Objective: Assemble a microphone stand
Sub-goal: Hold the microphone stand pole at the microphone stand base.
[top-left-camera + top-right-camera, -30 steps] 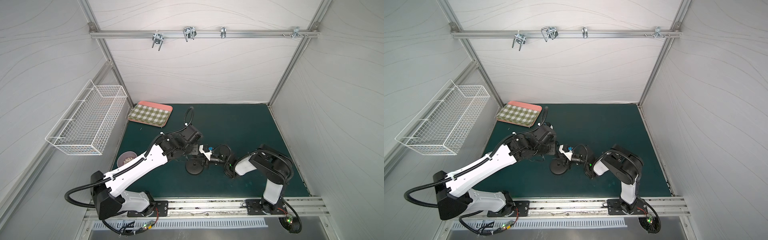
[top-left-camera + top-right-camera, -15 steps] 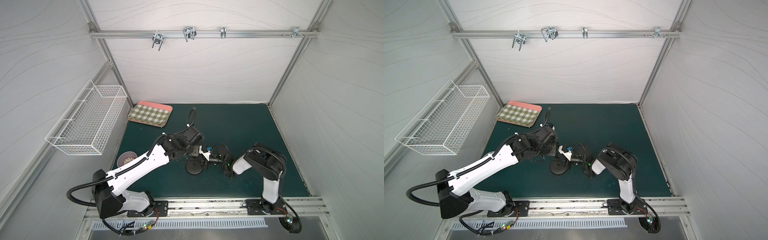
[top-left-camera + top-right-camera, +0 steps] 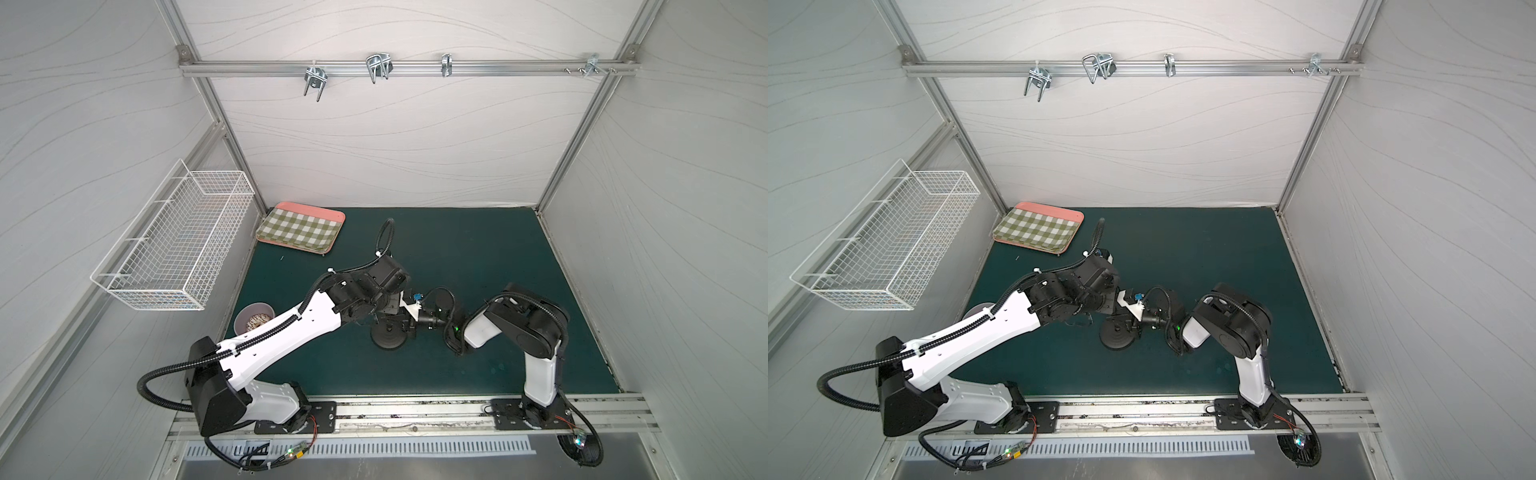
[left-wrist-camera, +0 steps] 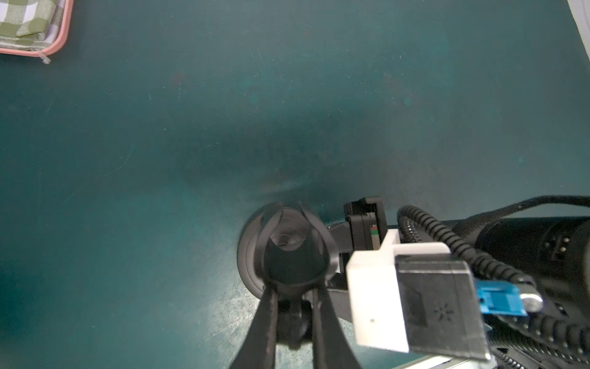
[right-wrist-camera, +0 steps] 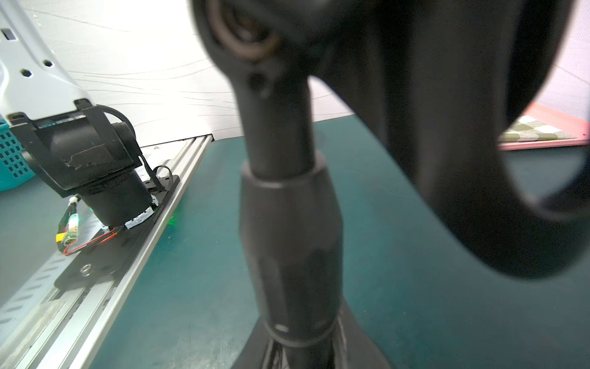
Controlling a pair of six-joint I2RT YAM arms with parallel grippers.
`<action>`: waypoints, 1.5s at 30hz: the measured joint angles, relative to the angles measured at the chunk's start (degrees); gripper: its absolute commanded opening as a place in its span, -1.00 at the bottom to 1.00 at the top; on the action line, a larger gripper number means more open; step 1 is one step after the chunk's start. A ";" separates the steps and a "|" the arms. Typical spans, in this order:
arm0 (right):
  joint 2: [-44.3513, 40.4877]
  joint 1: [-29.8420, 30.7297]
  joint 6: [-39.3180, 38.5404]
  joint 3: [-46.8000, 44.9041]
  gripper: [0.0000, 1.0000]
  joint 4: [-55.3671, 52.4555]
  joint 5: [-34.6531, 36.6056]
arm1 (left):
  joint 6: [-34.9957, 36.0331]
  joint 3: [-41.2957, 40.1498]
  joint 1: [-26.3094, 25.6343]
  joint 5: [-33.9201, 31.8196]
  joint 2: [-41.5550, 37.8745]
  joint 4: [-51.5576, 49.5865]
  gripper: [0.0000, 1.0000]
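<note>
The microphone stand is upright on the green mat. Its round black base [image 3: 388, 338] [image 3: 1116, 337] lies flat, with the rod [image 5: 287, 223] rising from its centre. The U-shaped clip [image 4: 295, 252] tops the rod. My left gripper [image 4: 295, 298] comes down from above and is shut on the rod just under the clip; one finger [image 4: 268, 319] shows on each side of it. My right gripper [image 3: 405, 328] [image 5: 297, 346] reaches in level from the right. Its fingers close against the rod's lower collar just above the base [image 5: 367, 354]. In both top views the left wrist hides the clip.
A checked tray [image 3: 301, 227] lies at the back left of the mat. A wire basket [image 3: 178, 245] hangs on the left wall and a small bowl [image 3: 253, 322] sits under the left forearm. The metal rail [image 3: 415, 415] runs along the front edge.
The right gripper has narrowed onto the rod's lower part and its arm has leaned in toward the stand. The left gripper keeps its hold near the clip.
</note>
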 measured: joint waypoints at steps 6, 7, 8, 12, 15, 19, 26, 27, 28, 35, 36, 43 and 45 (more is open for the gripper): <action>0.02 -0.09 0.04 0.04 -0.53 0.09 0.02 | -0.02 0.00 0.00 0.04 0.13 0.22 -0.89; 0.02 -0.09 0.04 0.04 -0.53 0.09 0.02 | -0.04 0.00 0.00 0.04 0.13 0.22 -0.89; 0.02 -0.09 0.07 0.04 -0.53 0.09 0.02 | -0.07 0.00 0.00 0.09 0.13 0.22 -0.89; 0.02 -0.09 0.09 0.04 -0.53 0.09 -0.02 | -0.24 0.00 -0.13 0.04 0.09 0.17 -0.89; 0.02 -0.09 0.09 0.04 -0.54 0.09 -0.11 | -0.31 0.00 -0.26 -0.02 0.07 0.02 -0.89; 0.02 -0.09 0.09 0.04 -0.54 0.09 -0.33 | -0.48 0.00 -0.26 0.00 -0.15 -0.26 -0.89; 0.02 -0.07 0.15 0.04 -0.55 0.07 -0.85 | -0.55 0.00 -0.35 0.17 -0.31 -0.98 -0.89; 0.02 -0.09 0.15 0.04 -0.55 0.04 -0.94 | -0.61 0.00 -0.37 0.20 -0.33 -1.03 -0.89; 0.02 -0.09 0.15 0.04 -0.55 0.04 -1.03 | -0.68 0.00 -0.37 0.20 -0.35 -1.05 -0.89; 0.04 -0.09 0.15 0.04 -0.55 0.07 -1.14 | -0.70 -0.52 -0.55 -0.15 -0.59 -0.52 -0.84; 0.07 -0.09 0.15 0.04 -0.55 0.07 -1.14 | -0.70 -0.66 -0.57 -0.28 -0.61 -0.20 -0.84; 0.09 -0.09 0.15 0.07 -0.55 0.09 -1.14 | -0.44 -1.36 -0.63 -1.20 -0.68 1.44 -0.84; 0.13 -0.09 0.15 0.11 -0.55 0.11 -1.14 | -0.28 -1.36 -0.63 -1.33 -0.68 1.46 -0.84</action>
